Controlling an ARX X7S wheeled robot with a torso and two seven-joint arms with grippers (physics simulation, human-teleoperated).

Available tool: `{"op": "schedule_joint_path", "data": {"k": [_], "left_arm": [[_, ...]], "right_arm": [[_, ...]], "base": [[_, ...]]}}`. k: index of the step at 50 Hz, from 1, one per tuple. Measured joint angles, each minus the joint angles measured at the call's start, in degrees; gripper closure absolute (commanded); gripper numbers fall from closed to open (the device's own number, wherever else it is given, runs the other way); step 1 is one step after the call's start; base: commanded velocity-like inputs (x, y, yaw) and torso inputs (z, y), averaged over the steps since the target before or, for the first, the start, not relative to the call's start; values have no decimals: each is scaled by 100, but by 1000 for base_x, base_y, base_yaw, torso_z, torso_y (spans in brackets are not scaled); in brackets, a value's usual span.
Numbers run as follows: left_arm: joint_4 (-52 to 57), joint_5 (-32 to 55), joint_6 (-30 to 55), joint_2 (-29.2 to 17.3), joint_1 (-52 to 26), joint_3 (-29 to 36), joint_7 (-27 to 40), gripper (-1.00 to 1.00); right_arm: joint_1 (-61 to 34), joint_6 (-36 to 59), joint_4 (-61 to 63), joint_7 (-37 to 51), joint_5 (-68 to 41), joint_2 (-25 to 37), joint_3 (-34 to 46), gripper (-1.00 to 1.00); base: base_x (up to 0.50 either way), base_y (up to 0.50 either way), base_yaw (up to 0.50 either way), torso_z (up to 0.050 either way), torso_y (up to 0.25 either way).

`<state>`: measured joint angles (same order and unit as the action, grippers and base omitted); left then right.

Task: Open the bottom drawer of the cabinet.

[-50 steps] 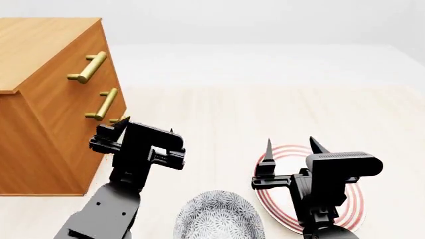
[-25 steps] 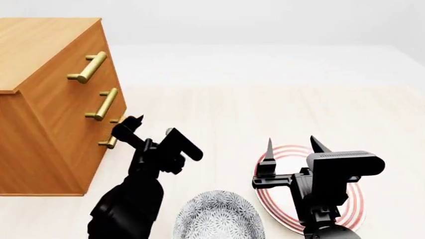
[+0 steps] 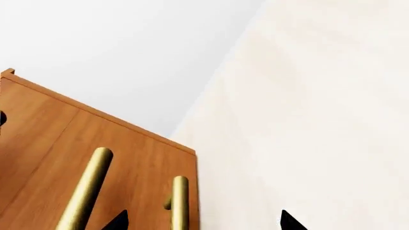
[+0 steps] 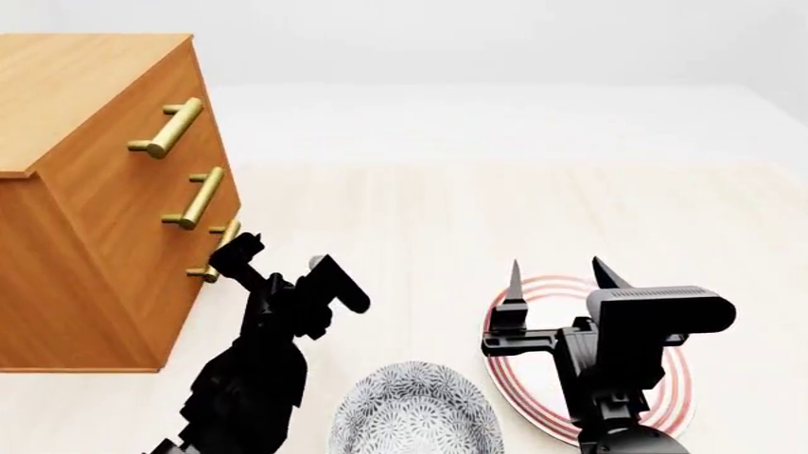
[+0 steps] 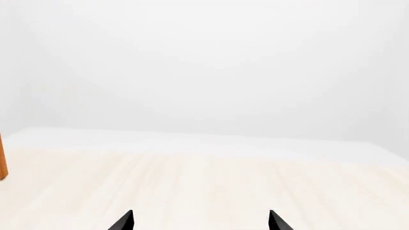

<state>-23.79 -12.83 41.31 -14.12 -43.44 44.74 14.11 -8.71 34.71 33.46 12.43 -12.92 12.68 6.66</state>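
Observation:
The cabinet (image 4: 89, 104) stands at the left, orange-brown wood with three brass bar handles. The bottom drawer (image 4: 177, 284) looks shut; its handle (image 4: 218, 248) is partly behind my left finger. My left gripper (image 4: 286, 265) is open, turned sideways, with one fingertip (image 4: 240, 246) at that handle. In the left wrist view the bottom handle (image 3: 179, 203) lies between the open fingertips of the left gripper (image 3: 203, 223), near one side, untouched. My right gripper (image 4: 555, 274) is open and empty over the plate; it also shows in the right wrist view (image 5: 199, 221).
A grey patterned bowl (image 4: 417, 411) sits at the front between the arms. A red-and-white striped plate (image 4: 676, 378) lies under the right gripper. The pale wooden tabletop (image 4: 505, 208) stretches beyond them. A sliver of the cabinet (image 5: 2, 160) shows in the right wrist view.
My left gripper has turned sideways and moved left towards the bottom handle, one fingertip now at it. The right arm has barely moved.

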Motion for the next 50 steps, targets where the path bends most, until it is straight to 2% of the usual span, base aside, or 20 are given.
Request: {"op": "schedule_joint_path", "data": {"k": [13,25,36,50], "left_arm": [[-1016,88,-376,160,-243,-54,147,-100],[-2866,276,-1190,495,-768,-197,353,-100],[-4099,418,-1799,753,-1156,-261,477,-100],[-4832,587,-2046,835,-1430,-236,629,-100]], "right_arm": [[-8,-31,-34,27,-34,25,25,-100],[4,-63,-65,57,-45,47,71,-100],[17,-100,-98,80,-62,67,104,-100],[4,-83,-86,115,-102,96,132,-100]], "base": [[0,0,0,0,0],[0,0,0,0,0],[0,0,0,0,0],[0,0,0,0,0]]}}
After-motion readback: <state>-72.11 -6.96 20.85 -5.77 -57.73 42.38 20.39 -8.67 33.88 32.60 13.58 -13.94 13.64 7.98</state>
